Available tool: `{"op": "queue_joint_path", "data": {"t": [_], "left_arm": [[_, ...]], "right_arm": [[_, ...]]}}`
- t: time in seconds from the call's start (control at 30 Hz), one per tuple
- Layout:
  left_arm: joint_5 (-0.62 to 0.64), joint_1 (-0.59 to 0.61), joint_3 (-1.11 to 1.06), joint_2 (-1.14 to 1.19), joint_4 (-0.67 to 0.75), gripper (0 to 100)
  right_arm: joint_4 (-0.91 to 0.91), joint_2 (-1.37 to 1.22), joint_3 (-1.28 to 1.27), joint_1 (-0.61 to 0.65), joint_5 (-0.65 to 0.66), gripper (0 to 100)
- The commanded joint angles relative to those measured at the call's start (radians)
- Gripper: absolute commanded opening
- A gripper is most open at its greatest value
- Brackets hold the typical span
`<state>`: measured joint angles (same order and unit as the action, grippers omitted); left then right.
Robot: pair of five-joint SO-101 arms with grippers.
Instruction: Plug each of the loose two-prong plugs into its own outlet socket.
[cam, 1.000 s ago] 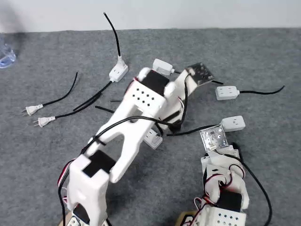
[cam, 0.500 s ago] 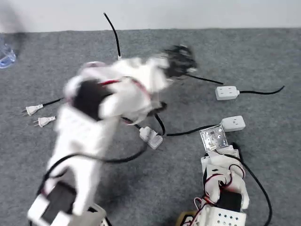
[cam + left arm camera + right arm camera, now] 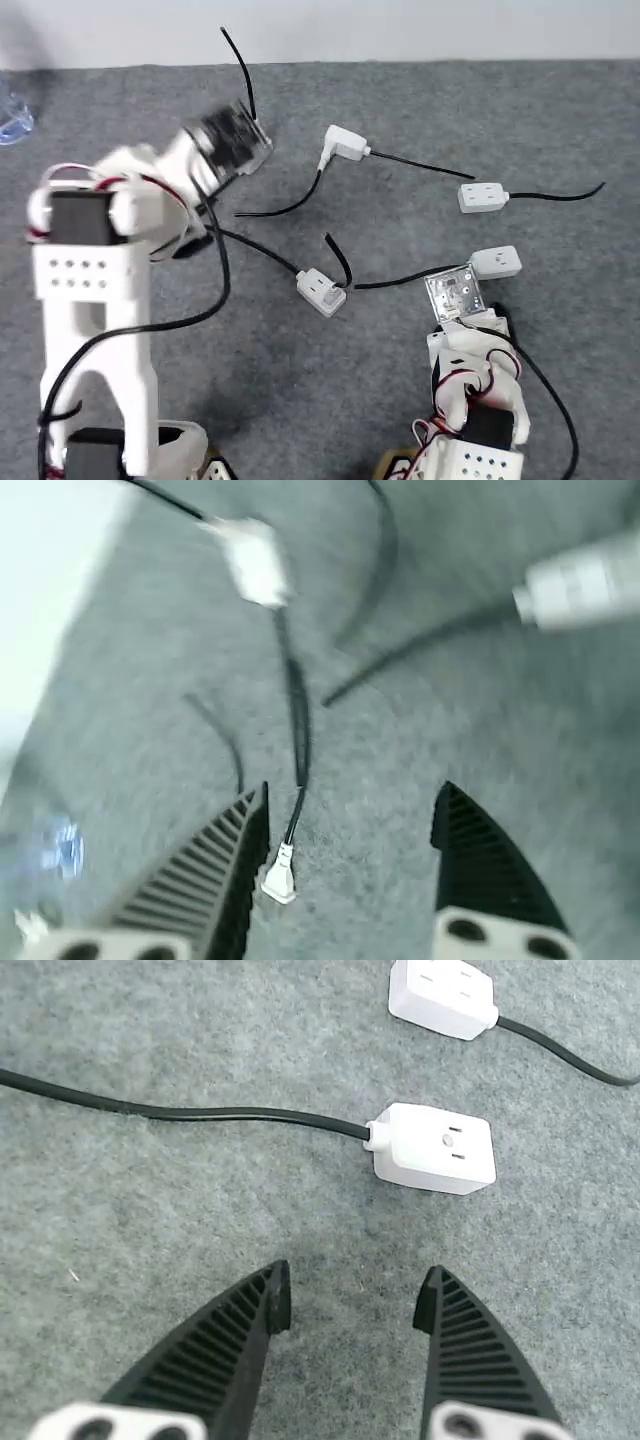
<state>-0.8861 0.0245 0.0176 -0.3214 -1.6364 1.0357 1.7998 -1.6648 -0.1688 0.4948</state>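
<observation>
Two sets of jaws, both spread and empty. Over on the left, your left gripper hangs above a two-prong plug. It lies just beside one jaw, its length seemingly along the gap. Your right gripper faces an outlet socket just beyond, far-right.

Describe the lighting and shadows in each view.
High view: even, soft light; the white left arm throws a faint shadow on the grey carpet. Right wrist view: the white socket block casts a thin soft shadow along its edge. Left wrist view: the pale wall is the brightest patch.
</observation>
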Motion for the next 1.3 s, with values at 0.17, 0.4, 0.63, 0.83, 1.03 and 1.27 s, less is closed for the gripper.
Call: {"op": "queue_joint_path", "data": {"t": [0.17,0.4,0.63,0.83,1.03,1.27], "left_arm": [[-0.247,-0.144,-0.641,-0.011,0.646,25],[-0.226,-0.333,-0.789,0.095,0.964,25],[-0.19,-0.379,-0.588,0.385,0.928,25],[-0.192,-0.433,-0.549,0.367,0.821,25],[-0.192,-0.534,-0.584,0.42,0.827,25],[-0.196,-0.519,-0.456,0.506,0.729,22]], "right_arm": [[-0.019,0.01,-0.017,0.015,-0.006,19.7],[-0.018,0.01,-0.017,0.015,-0.005,19.7],[-0.018,0.01,-0.017,0.015,-0.005,19.7],[-0.018,0.01,-0.017,0.015,-0.005,19.7],[-0.018,0.008,-0.017,0.015,-0.005,19.7],[-0.016,0.008,-0.017,0.015,-0.005,19.7]]}}
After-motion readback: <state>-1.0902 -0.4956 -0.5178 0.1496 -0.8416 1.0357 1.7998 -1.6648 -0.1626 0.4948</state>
